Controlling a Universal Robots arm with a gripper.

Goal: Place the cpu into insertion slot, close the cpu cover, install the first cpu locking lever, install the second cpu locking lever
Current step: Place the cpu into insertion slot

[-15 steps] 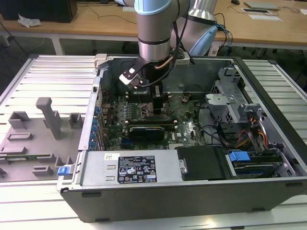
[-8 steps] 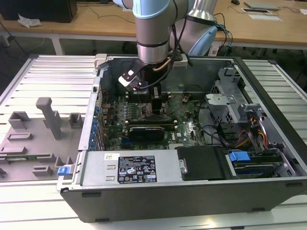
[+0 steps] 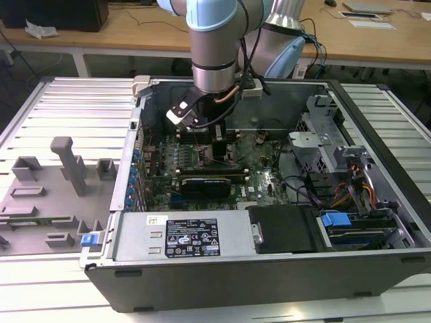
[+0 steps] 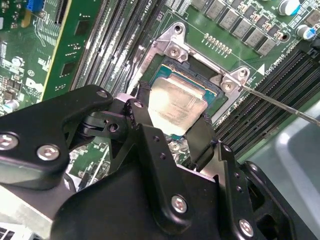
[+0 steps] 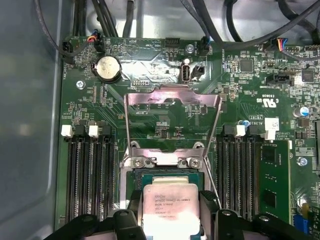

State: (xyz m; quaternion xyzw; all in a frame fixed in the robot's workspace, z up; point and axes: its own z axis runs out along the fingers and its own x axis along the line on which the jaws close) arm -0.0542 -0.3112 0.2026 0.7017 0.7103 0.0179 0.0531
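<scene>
Second wrist view: my gripper [image 4: 172, 120] is clamped on the cpu [image 4: 176, 104], with a black finger [image 4: 139, 102] pressed against each of two opposite edges.
My jaws stand only as far apart as the chip is wide, and the chip sits directly over the insertion slot [image 4: 202, 81]; I cannot tell whether it is seated. Just beyond, in the first wrist view, the cpu cover [image 5: 172, 100] stands swung up off the slot, with a thin wire lever [image 5: 126, 132] along each side. Exterior view shows the arm reaching down into the open computer case [image 3: 269, 276].
</scene>
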